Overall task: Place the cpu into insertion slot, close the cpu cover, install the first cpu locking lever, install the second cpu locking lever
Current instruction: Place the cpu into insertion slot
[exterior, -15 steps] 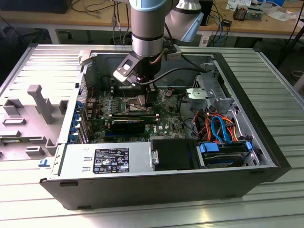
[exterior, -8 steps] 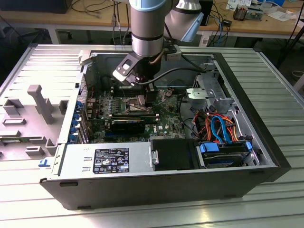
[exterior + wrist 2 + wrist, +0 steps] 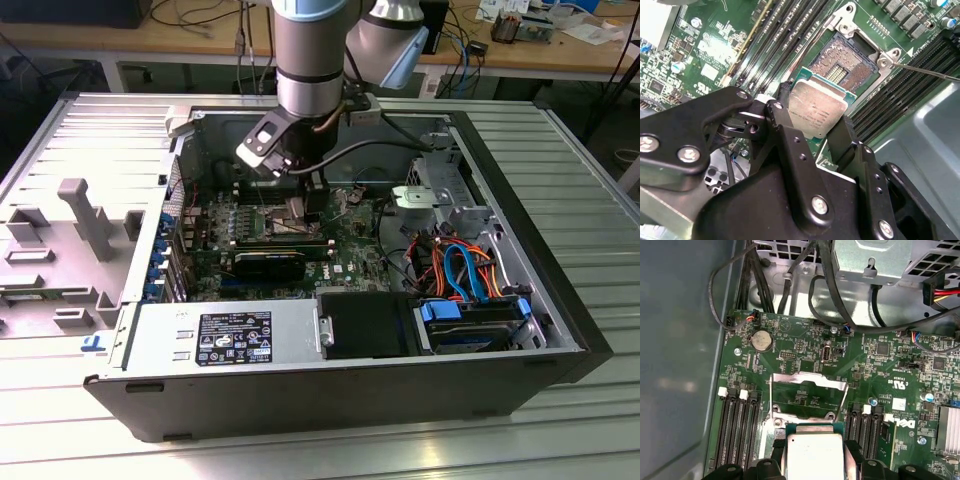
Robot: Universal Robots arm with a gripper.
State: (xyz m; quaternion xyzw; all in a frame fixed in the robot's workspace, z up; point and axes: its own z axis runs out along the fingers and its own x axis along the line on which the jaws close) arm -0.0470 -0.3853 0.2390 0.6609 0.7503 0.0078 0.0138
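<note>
The two black fingers (image 3: 841,140) are clamped on opposite edges of the cpu (image 3: 820,107), pinching it flat with its silvery top facing up. The gripper (image 3: 812,114) carries the chip just above the green motherboard (image 3: 805,347), at the near edge of the insertion slot (image 3: 850,57). The slot's gold contact field lies bare, and part of the chip overlaps its rim. I cannot tell whether the chip touches it.

In the first wrist view the cpu cover (image 3: 810,381) stands swung open beyond the chip, its square cut-out showing the board behind. A thin wire lever (image 3: 925,71) juts out from one corner of the slot, and long black memory slots (image 3: 737,427) flank the slot on either side.

In the exterior view the arm (image 3: 310,60) comes straight down into the open computer case (image 3: 300,400), wrist vertical and fingers pointing down at the board. The case lies on its side on a ribbed metal tabletop (image 3: 590,160).
</note>
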